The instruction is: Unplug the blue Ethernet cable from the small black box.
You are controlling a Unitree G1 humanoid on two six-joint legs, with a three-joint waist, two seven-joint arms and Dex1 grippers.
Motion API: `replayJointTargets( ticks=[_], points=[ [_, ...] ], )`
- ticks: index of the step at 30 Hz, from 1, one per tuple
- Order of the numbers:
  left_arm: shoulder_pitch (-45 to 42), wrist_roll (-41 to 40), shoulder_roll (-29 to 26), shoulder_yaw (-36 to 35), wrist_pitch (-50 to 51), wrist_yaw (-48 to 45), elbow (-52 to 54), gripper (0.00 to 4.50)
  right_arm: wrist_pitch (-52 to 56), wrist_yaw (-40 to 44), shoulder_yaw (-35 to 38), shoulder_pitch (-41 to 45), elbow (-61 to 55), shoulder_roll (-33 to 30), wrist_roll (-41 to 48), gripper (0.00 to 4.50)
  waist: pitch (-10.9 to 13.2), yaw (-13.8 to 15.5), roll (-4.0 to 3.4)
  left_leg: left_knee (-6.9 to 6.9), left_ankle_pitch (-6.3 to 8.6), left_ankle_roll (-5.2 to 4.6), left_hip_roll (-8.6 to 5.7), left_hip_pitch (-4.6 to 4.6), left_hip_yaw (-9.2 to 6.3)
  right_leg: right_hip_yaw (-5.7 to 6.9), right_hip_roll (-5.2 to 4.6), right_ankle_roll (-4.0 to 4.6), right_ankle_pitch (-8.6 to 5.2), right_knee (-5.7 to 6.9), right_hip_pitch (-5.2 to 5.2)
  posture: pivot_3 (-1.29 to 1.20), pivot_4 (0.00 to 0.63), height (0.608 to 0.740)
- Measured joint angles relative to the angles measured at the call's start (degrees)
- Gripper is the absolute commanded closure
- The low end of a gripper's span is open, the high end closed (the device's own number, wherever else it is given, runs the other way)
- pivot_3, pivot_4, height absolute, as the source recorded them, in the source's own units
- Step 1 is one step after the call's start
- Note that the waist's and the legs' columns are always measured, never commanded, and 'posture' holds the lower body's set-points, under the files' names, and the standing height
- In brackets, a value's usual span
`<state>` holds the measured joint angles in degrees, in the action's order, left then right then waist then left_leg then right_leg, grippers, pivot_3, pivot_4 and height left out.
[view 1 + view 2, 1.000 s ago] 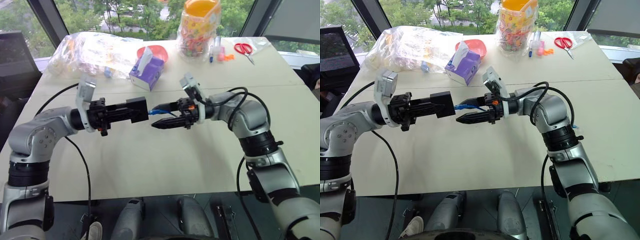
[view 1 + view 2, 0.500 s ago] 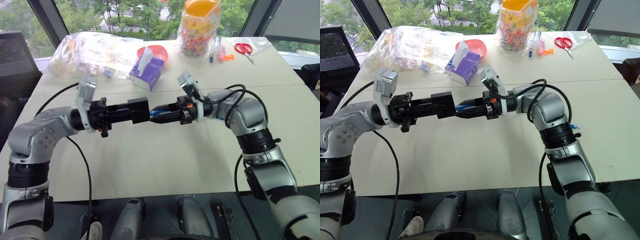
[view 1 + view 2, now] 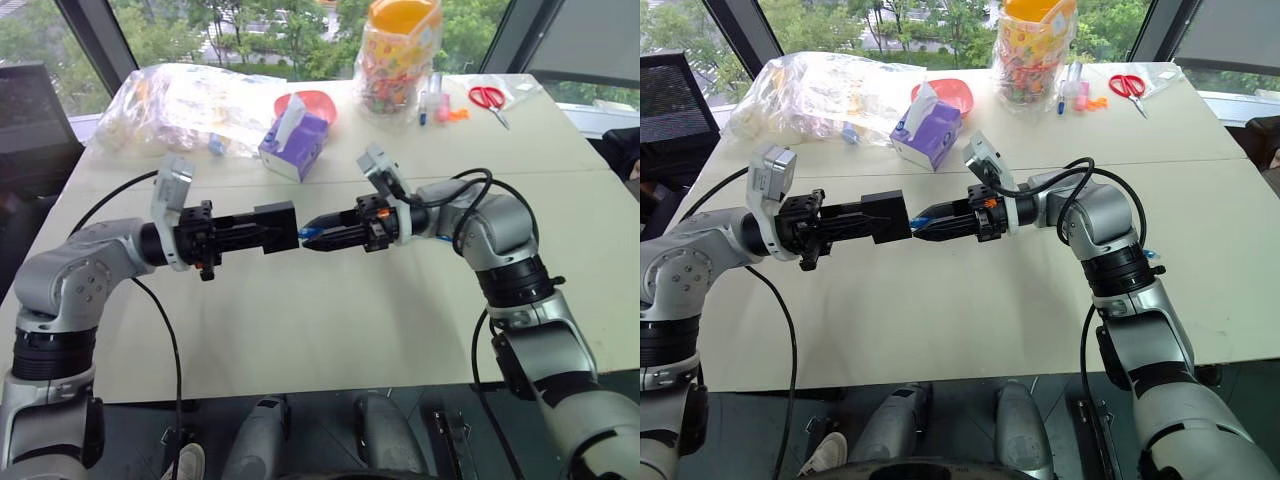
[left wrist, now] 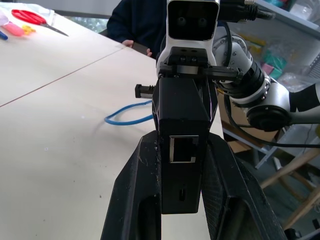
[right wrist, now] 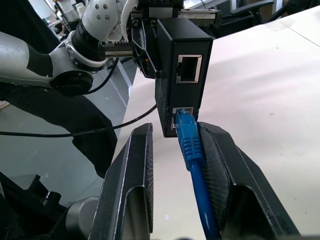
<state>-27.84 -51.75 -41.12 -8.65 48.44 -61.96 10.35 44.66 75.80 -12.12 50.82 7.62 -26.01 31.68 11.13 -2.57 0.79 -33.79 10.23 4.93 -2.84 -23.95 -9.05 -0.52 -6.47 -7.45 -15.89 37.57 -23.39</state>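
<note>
Grip check first: my left gripper (image 3: pixel 262 233) is clamped on the small black box (image 3: pixel 275 225) and holds it in the air above the middle of the table (image 3: pixel 330 330), well back from the near edge, socket face turned toward my right arm; the left wrist view shows the box pinched between both fingers (image 4: pixel 134 195) with one empty port facing back toward the camera; my right gripper (image 5: pixel 172 150) sits at the box's face with the blue Ethernet cable (image 5: pixel 192 150) lying along its right finger; the other finger stands apart from the plug, so I judge the jaws narrowed around the boot but not yet pinching, and from the eye views I cannot tell any contact; the plug is seated in the lower socket, so the unplugging is not done; past the gripper the cable trails down and loops on the table toward its right edge; to do the step well I would close fully on the boot, press the latch tab, and pull straight out along the socket line while the left keeps its clamp steady; risk as I see it: pulling at an angle could jam the clip or twist the box in the left fingers.
</note>
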Motion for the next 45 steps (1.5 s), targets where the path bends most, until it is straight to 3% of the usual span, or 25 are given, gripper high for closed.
replayJointTargets(
  ticks=[2, 3, 20, 30, 34, 40, 43, 45],
  points=[
    [0.0, -0.1, 0.0, 0.0, 0.0, -0.3, 0.1, 4.03, 0.0, -0.1, 0.0, 0.0, 0.0, -0.1, -0.2, 4.40, 0.0, 0.0, 0.00, 0.00, 0.00, 0.00, 0.00, 0.00, 0.00, 0.00, 0.00, 0.00, 0.00, 0.00, 0.00, 0.00, 0.150, 0.726],
    [0.0, 0.0, 0.0, 0.0, 0.0, -0.2, 0.4, 4.03, 0.0, 0.0, 0.0, 0.0, 0.0, -0.2, -0.2, 4.46, 0.0, 0.1, 0.00, 0.00, 0.00, 0.00, 0.00, -0.01, 0.00, 0.00, 0.00, 0.00, 0.00, 0.00, 0.00, 0.00, 0.150, 0.726],
    [1.9, -0.2, -1.2, -0.3, 0.0, 0.3, 2.8, 4.03, -1.3, 0.7, -1.0, 0.0, 1.0, -0.1, -1.2, 4.46, 0.0, -0.1, 0.00, -0.01, 0.00, 0.00, 0.00, 0.01, 0.01, -0.01, 0.00, -0.01, 0.00, 0.00, 0.00, 0.00, 0.150, 0.726],
    [4.7, -1.5, -3.2, -1.8, 0.8, 0.8, 4.7, 4.03, -9.9, -0.1, 1.5, 1.4, 21.6, -4.3, -7.6, 4.46, 0.0, 0.3, 0.00, -0.11, 0.00, 0.00, -0.08, -0.06, 0.02, -0.01, -0.05, -0.02, 0.02, -0.03, 0.02, 0.00, 0.150, 0.726],
    [4.8, -0.2, -3.0, -1.5, -0.7, 1.2, 5.1, 4.03, -19.8, -5.4, 3.2, 3.5, 31.2, -4.0, -13.1, 4.46, 0.0, -0.2, 0.00, -0.07, 0.00, 0.00, -0.06, -0.04, 0.06, -0.02, -0.05, -0.03, 0.03, -0.03, -0.01, 0.00, 0.150, 0.726],
    [4.1, 11.2, 4.4, 4.2, -11.4, 6.2, 2.3, 4.03, -37.8, -26.0, 2.3, 6.5, 47.7, 1.6, -25.8, 4.46, 0.0, 0.2, 0.00, -0.10, -0.01, 0.00, -0.09, -0.02, 0.13, -0.11, -0.05, -0.07, 0.07, -0.03, 0.04, 0.00, 0.150, 0.726],
    [3.7, 17.0, 9.5, 7.0, -17.0, 10.0, 0.2, 4.03, -41.7, -30.3, 2.7, 7.0, 52.8, 2.5, -28.4, 3.39, 0.0, 0.3, 0.00, -0.12, -0.01, -0.01, -0.12, -0.05, 0.13, -0.14, -0.06, -0.15, 0.12, -0.10, 0.04, 0.00, 0.150, 0.726],
    [3.6, 19.6, 12.5, 8.8, -19.9, 11.6, -1.0, 4.03, -42.8, -31.7, 3.6, 7.1, 54.3, 2.8, -28.9, 2.42, 0.0, 0.2, 0.00, -0.11, -0.01, -0.01, -0.12, -0.06, 0.14, -0.15, -0.06, -0.18, 0.13, -0.11, 0.04, 0.00, 0.150, 0.726]
  ],
)
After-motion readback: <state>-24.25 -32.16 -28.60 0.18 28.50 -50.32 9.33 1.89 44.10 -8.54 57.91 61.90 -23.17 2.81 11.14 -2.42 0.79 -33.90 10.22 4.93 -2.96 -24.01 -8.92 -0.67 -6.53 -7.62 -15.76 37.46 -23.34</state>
